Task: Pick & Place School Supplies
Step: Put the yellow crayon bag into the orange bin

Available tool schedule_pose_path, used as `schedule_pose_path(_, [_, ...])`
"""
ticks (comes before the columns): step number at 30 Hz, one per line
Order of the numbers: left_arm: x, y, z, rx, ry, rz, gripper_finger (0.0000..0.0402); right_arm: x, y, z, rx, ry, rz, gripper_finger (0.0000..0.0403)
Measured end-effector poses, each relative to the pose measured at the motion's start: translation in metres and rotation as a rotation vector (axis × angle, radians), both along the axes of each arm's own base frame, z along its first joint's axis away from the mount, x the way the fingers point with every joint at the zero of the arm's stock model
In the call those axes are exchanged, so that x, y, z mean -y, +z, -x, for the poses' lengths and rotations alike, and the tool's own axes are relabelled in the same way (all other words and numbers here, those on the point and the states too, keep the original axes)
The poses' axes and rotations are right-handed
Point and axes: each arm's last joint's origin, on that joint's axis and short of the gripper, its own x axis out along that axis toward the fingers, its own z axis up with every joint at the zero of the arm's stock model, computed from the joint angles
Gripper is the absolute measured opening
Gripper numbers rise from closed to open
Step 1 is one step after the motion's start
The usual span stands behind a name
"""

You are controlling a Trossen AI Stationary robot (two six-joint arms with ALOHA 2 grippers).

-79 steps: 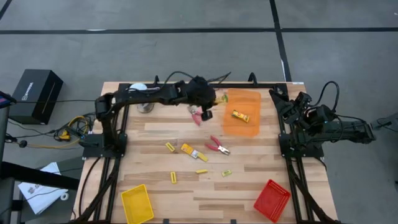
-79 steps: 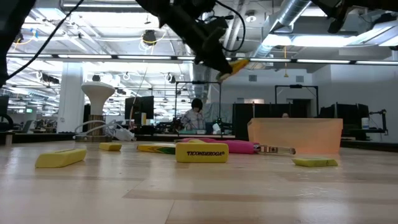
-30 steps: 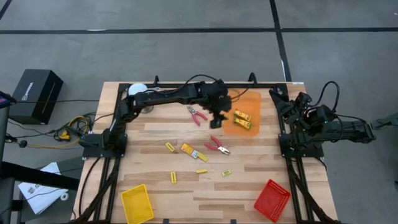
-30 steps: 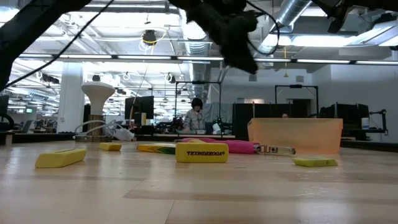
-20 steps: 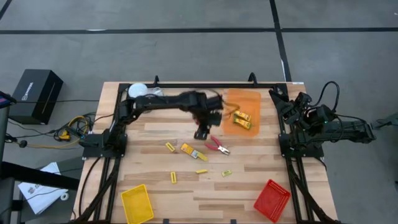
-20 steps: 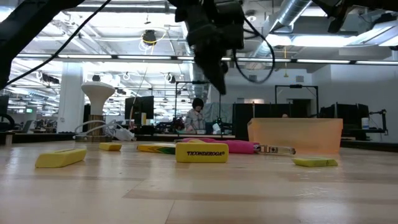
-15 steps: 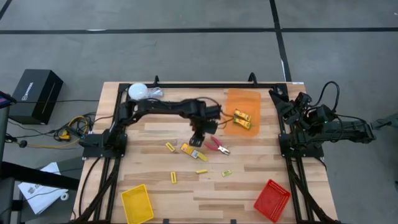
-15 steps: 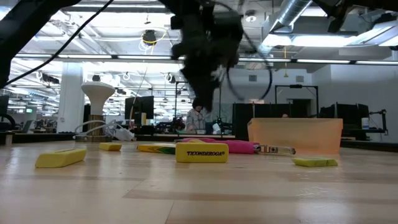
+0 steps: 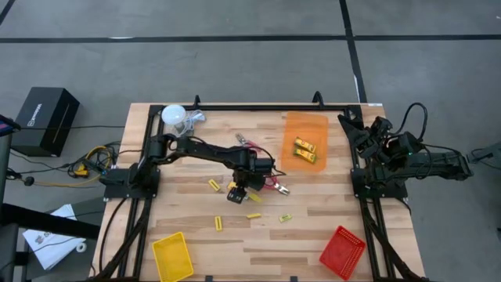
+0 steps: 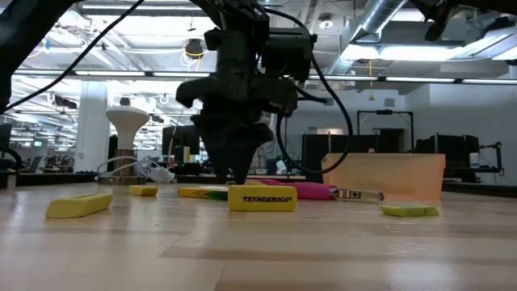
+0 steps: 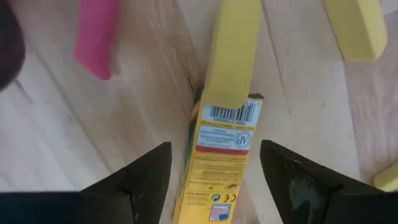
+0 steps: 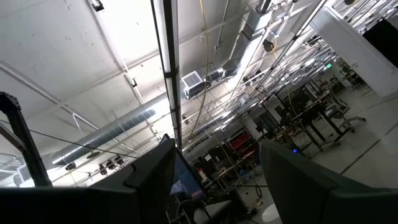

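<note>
**Left arm drops from the tray to the next box**

On the wooden table (image 9: 313, 227), the left arm now reaches to the middle, its left gripper (image 9: 238, 190) low over the yellow labelled box (image 11: 219, 165). A moment ago this arm was up over the orange tray (image 9: 304, 129) at the far side; since then it has swung back and come down. Where 1 yellow item lay in the tray earlier, 2 yellow blocks (image 9: 305, 150) lie there now, so a delivery looks finished and a fresh pick begun.

The right arm waits folded at the table's right edge, its right gripper (image 9: 356, 133) pointing up at the ceiling; the wrist view shows its fingers spread with nothing between them.

In the left wrist view the claw stands wide, 1 dark finger (image 11: 140, 183) on each side of the box, with a clear gap to either side, nothing held yet. A yellow stick (image 11: 235, 53) lies over or against the box's far end, so closing may drag both.

Still loose on the table: the red-handled pliers (image 9: 274, 184) just beside the gripper, a second pair (image 9: 244, 141) nearer the far edge, and small yellow pieces such as a block (image 9: 214, 185) and a stick (image 9: 218, 224)
</note>
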Motion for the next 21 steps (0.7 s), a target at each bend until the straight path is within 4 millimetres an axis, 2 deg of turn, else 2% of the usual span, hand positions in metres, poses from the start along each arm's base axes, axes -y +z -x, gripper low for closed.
schedule_pose_path(13, [0.011,-0.021,0.010,-0.007,0.001,-0.051,0.0241,0.000,0.000,0.000,0.001,0.004,-0.001,0.0225])
schedule_pose_path(21, [0.020,-0.034,0.015,0.008,0.009,-0.104,0.0222,0.000,0.000,0.000,0.001,0.003,-0.001,0.0225])
